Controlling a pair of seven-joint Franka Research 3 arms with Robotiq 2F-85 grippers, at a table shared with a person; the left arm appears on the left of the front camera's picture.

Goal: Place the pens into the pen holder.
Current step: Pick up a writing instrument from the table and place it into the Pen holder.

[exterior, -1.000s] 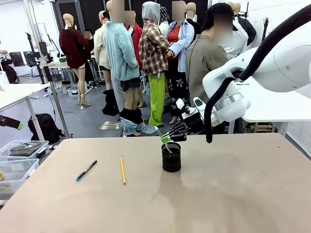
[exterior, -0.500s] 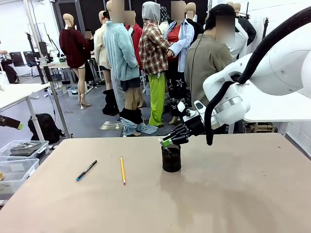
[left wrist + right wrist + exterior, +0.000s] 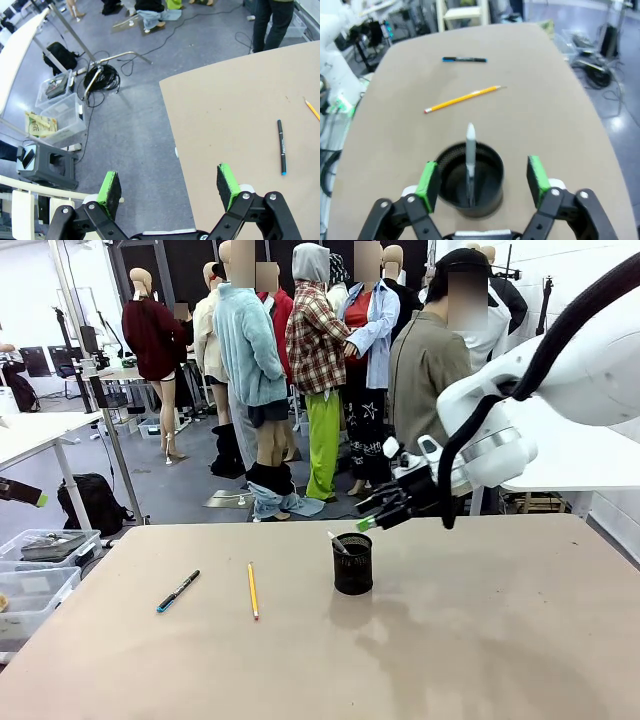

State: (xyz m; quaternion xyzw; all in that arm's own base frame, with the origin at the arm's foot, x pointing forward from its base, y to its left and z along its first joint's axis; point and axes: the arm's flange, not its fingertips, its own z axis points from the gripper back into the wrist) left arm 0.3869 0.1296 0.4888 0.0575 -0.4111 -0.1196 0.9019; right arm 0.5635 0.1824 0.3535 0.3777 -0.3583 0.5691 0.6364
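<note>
Black wire-mesh pen holder [image 3: 352,564], matt tan table [image 3: 450,640]

Two pens [image 3: 178,591] [image 3: 253,590] [image 3: 338,542], one pencil, one pen holder [image 3: 352,568]

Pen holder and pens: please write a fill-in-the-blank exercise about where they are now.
1. The pale pen stands inside the ____.
2. The pencil and the dark pen lie on the ____.
3. The right gripper is ____ and holds nothing.
Missing words: pen holder, table, open.
</note>
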